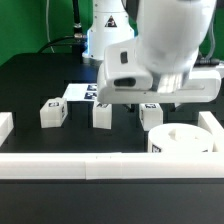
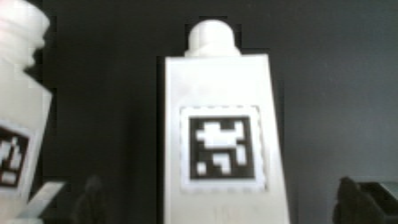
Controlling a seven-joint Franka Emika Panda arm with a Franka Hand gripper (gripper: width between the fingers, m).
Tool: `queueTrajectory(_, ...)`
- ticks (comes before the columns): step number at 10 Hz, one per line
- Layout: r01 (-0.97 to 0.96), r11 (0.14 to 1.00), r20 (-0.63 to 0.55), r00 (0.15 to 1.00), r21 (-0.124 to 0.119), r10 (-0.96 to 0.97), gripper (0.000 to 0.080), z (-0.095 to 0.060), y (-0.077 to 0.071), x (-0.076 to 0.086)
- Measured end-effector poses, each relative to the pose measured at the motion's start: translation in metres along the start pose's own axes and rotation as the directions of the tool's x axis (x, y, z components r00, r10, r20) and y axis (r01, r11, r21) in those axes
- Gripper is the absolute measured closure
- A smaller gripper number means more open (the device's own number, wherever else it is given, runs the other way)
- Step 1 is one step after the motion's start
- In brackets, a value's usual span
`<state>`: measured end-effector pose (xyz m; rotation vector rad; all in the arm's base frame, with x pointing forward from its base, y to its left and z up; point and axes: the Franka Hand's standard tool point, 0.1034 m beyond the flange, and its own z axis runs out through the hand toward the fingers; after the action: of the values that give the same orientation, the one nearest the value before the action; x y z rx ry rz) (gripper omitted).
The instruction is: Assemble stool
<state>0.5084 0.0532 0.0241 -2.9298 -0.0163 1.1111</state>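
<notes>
The round white seat (image 1: 187, 141) lies at the exterior view's lower right, sockets up. Three short white tagged legs lie in a row on the black table: one on the left (image 1: 52, 113), one in the middle (image 1: 101, 115) and one next to the seat (image 1: 152, 116). My gripper (image 1: 133, 97) hangs low over the right end of the row, its fingers hidden by the hand. In the wrist view a leg (image 2: 221, 110) with a peg end lies between my open gripper (image 2: 214, 202). The dark fingertips (image 2: 64, 200) stand on either side without touching it. A second leg (image 2: 18, 110) lies beside it.
The marker board (image 1: 80, 92) lies behind the legs. White border rails run along the front (image 1: 90, 166), the left (image 1: 5, 126) and the right (image 1: 212, 124). The robot base (image 1: 105, 35) stands at the back.
</notes>
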Motion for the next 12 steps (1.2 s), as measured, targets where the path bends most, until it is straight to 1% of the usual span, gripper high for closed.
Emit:
queueTrajectory(1, 0.002, 1.0, 0.063, 0.998, -0.002, -0.002, 0.015, 0.001, -0.001, 0.002)
queueTrajectory(2, 0.004, 1.0, 0.1, 0.995, -0.003, -0.003, 0.015, 0.002, -0.002, 0.005)
queueTrajectory(4, 0.006, 1.0, 0.247, 0.969, -0.009, -0.004, 0.015, 0.01, -0.001, -0.004)
queueTrajectory(5, 0.009, 1.0, 0.323, 0.946, -0.01, -0.005, 0.015, 0.012, -0.001, -0.003)
queueTrajectory(6, 0.01, 1.0, 0.275, 0.961, -0.009, -0.007, 0.015, 0.008, -0.003, 0.011)
queueTrajectory(7, 0.011, 1.0, 0.273, 0.962, -0.009, -0.008, 0.0269, 0.005, -0.003, 0.008)
queueTrajectory(8, 0.01, 1.0, 0.273, 0.962, -0.009, -0.007, 0.0434, 0.005, -0.003, 0.008)
queueTrajectory(9, 0.01, 1.0, 0.274, 0.962, -0.009, -0.007, 0.0434, 0.006, -0.003, 0.008)
queueTrajectory(10, 0.011, 1.0, 0.274, 0.962, -0.01, -0.008, 0.0464, 0.006, -0.004, 0.008)
queueTrajectory(12, 0.013, 1.0, 0.274, 0.962, -0.011, -0.009, 0.0464, 0.006, -0.005, 0.008)
